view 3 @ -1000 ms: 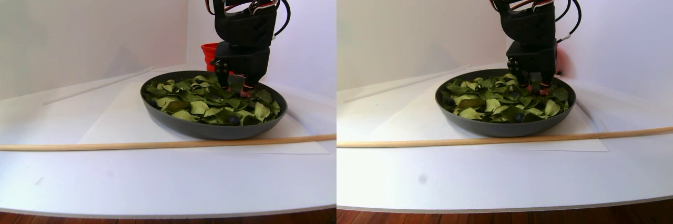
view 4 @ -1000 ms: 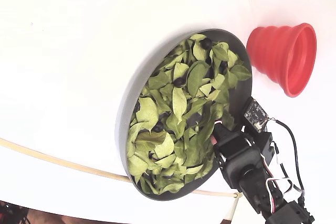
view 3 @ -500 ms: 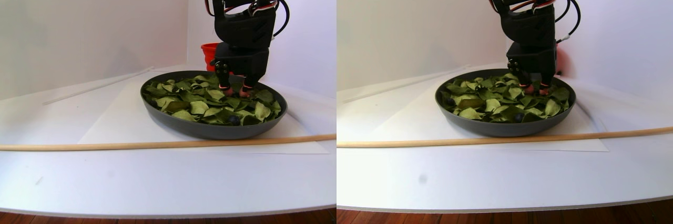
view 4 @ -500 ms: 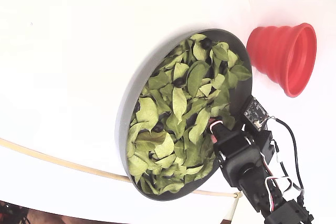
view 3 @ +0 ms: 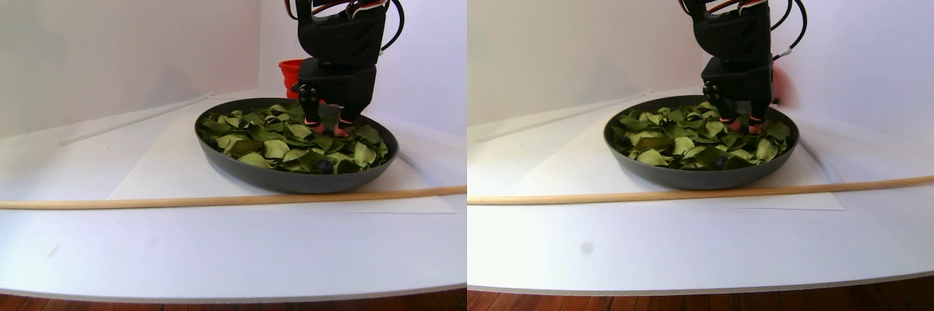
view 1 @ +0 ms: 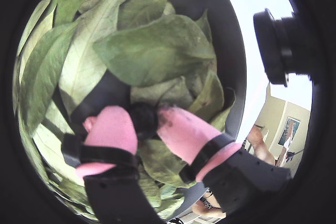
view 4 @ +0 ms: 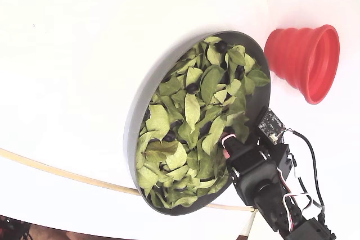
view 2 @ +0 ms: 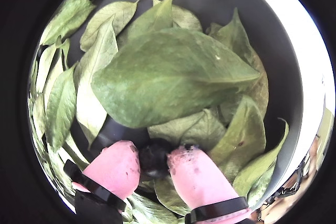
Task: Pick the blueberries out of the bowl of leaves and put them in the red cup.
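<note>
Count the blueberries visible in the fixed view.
About 5 blueberries, including one by the rim nearest the red cup, one mid-bowl, one lower left. Leaves likely hide more; the pincer grips another, seen only in wrist views.

Black arm tilted, pink-tipped fingers [view 2: 113,166] pointing down, closed around a small dark berry [view 2: 154,156].

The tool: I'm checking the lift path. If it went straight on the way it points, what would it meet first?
The tool, shut on a blueberry, points down into the bowl. It would likely press into the leaves first.
</note>
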`<state>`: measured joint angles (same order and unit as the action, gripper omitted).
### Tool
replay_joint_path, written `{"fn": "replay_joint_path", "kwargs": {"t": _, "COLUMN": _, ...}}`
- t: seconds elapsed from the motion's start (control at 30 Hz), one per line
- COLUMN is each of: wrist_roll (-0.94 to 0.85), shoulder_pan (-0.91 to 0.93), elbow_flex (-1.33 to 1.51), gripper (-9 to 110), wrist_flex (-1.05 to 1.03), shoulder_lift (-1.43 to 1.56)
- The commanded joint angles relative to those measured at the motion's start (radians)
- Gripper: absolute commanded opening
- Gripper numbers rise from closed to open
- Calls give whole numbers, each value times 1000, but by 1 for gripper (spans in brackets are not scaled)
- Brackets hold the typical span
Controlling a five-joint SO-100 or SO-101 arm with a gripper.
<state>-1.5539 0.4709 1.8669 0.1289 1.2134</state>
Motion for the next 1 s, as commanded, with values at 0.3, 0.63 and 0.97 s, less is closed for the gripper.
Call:
{"fn": "replay_joint_path", "kwargs": {"t": 0.3, "wrist_roll": -15, "shoulder_pan": 0, "elbow_flex": -41, "gripper": 9, "wrist_flex": 12, "shoulder_lift": 138}}
{"fn": "replay_joint_path", "kwargs": {"t": 0.63, "wrist_roll": -32, "shoulder_pan": -2, "elbow_flex": -44, "gripper": 9, "wrist_flex": 9, "shoulder_lift": 196}}
{"fn": "replay_joint_path", "kwargs": {"t": 0.97, "wrist_roll": -38, "shoulder_pan": -6, "elbow_flex": -31, "gripper": 9, "wrist_flex": -23, "shoulder_lift": 273}}
